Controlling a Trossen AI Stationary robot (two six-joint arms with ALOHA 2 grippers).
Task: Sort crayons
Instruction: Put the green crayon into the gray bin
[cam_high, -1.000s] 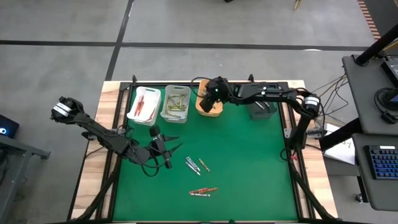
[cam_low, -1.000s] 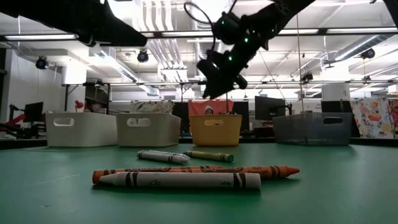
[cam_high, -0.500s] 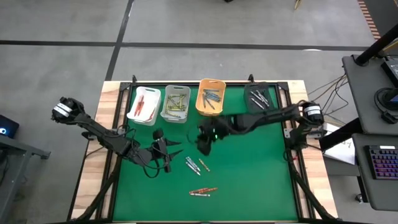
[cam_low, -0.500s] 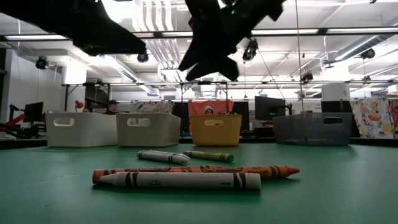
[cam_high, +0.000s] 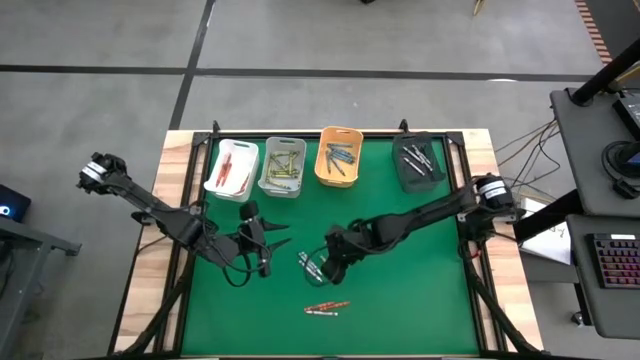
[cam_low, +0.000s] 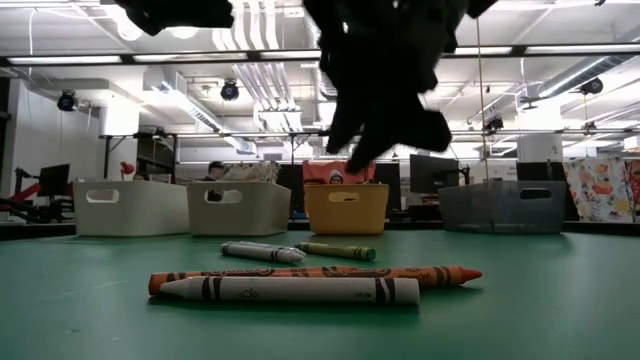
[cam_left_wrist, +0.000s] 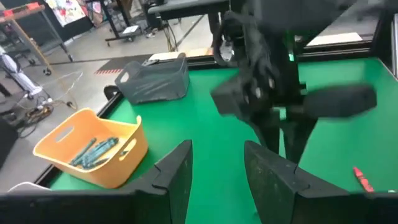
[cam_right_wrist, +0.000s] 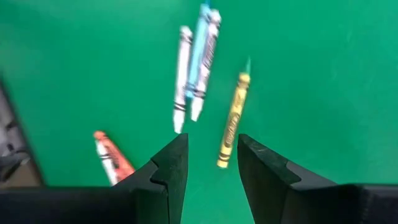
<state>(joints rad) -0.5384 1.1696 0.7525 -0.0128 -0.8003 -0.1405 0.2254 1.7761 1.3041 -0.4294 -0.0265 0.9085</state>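
Observation:
Several crayons lie loose on the green mat. A white crayon (cam_right_wrist: 181, 81), a blue one (cam_right_wrist: 203, 50) and a yellow one (cam_right_wrist: 232, 121) lie side by side at the middle. A red-orange one (cam_right_wrist: 111, 155) lies apart from them, and in the low view it (cam_low: 320, 274) lies behind a white one (cam_low: 290, 291). My right gripper (cam_high: 332, 263) hovers open and empty just above the middle group, tipped down at it. My left gripper (cam_high: 268, 249) hangs open and empty over the mat to their left, its fingers (cam_left_wrist: 180, 177) pointing toward the right arm.
Along the mat's far edge stand a white bin (cam_high: 232, 168), a pale grey bin (cam_high: 283, 166), an orange bin (cam_high: 338, 158) and a dark bin (cam_high: 418, 160), each holding crayons. Two more crayons (cam_high: 326, 308) lie nearer the front edge. The near right of the mat is bare.
My right gripper has swung from above the orange bin toward the near edge, turning and tipping down, and now hangs lower over the middle crayons. My left gripper has risen a little. The crayons on the mat have not moved.

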